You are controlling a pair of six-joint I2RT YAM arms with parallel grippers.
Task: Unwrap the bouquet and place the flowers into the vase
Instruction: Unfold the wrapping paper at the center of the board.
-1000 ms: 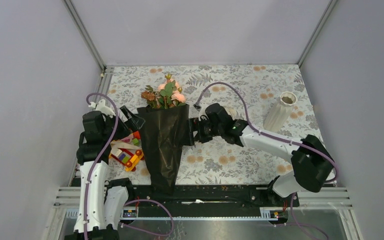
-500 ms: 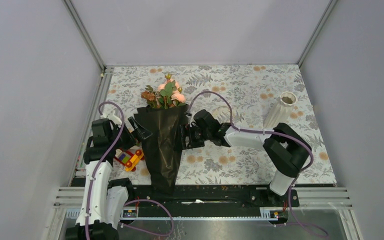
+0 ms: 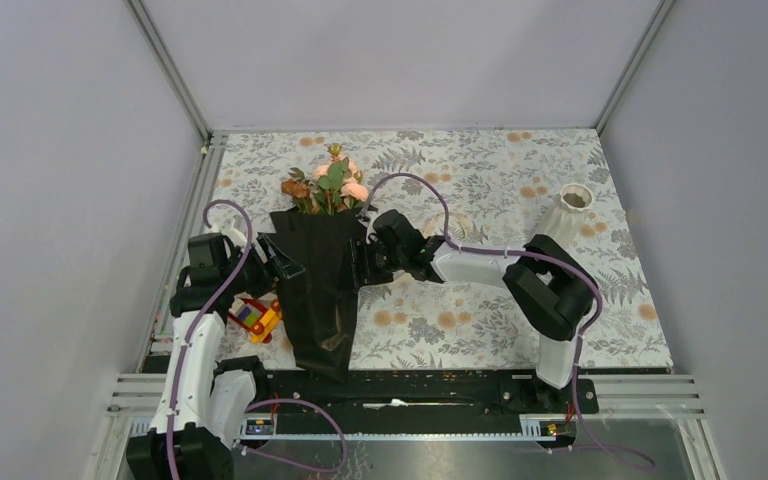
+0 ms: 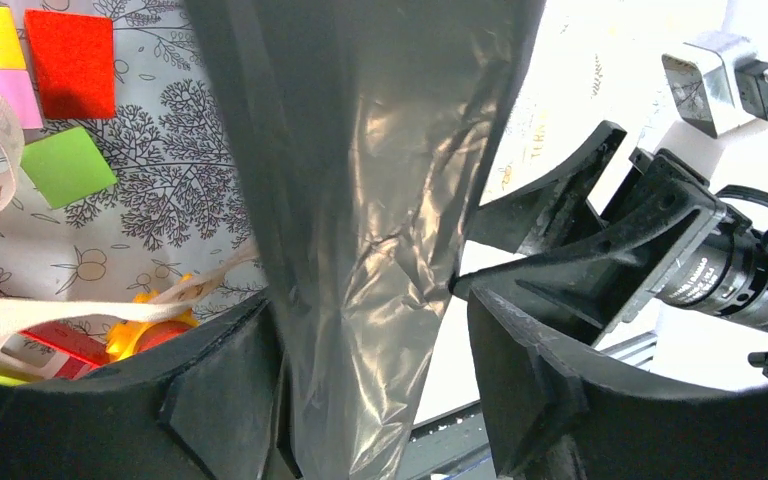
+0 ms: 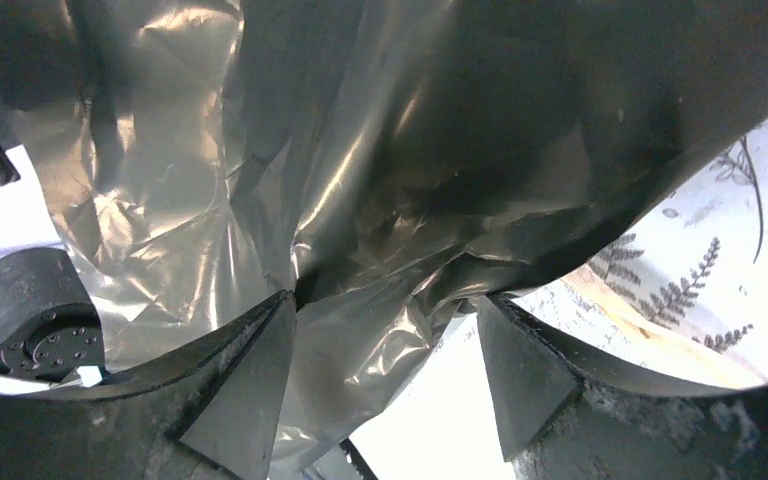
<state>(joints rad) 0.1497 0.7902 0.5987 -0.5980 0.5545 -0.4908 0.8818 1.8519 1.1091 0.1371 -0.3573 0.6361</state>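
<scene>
Grey walls close in a table (image 3: 480,170) covered with a flowered cloth. Left of centre in the top view lies the bouquet (image 3: 322,290), its black cone pointing at the bottom edge and the flowers (image 3: 328,186) at its mouth toward the top. The vase (image 3: 564,218) stands upright well apart, at the right.

The left gripper (image 3: 282,262) meets the wrap from the left. Its fingers (image 4: 220,400) are spread around the wrap, one against it, the other just beside it. The right gripper (image 3: 360,265) meets it from the right. Its fingers (image 5: 245,390) stand apart with crumpled wrap filling the gap and touching both, but I cannot tell whether they pinch it.

A toy car (image 3: 257,317) sits just left of the cone, with cream ribbon (image 4: 60,310) lying across it.
</scene>
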